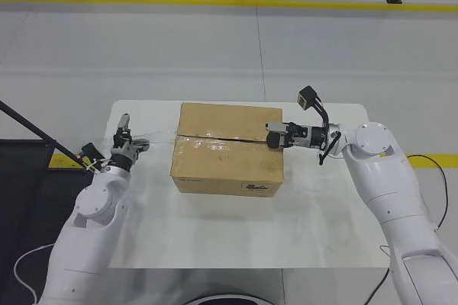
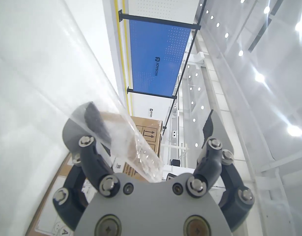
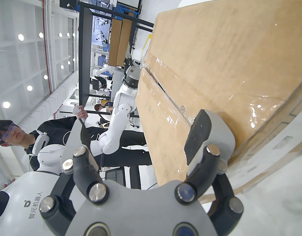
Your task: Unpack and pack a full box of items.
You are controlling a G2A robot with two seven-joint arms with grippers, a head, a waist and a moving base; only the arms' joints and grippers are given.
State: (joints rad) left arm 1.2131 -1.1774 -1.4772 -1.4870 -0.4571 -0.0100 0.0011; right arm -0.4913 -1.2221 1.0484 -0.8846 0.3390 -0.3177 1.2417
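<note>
Right gripper [image 3: 141, 124] was spread wide at the right end of the box [image 1: 227, 149]. One pad [image 3: 197, 136] sat over the taped seam [image 3: 165, 92], and I couldn't tell if it touched. Left gripper [image 2: 152, 114] was spread too, with a clear tape strip [image 2: 131, 133] draped across one finger, veiling my left wrist look at the box. From the top, the box sat mid-table [image 1: 214, 229], flaps down, with the left gripper just off its left end. The right wrist view showed the seam split.
</note>
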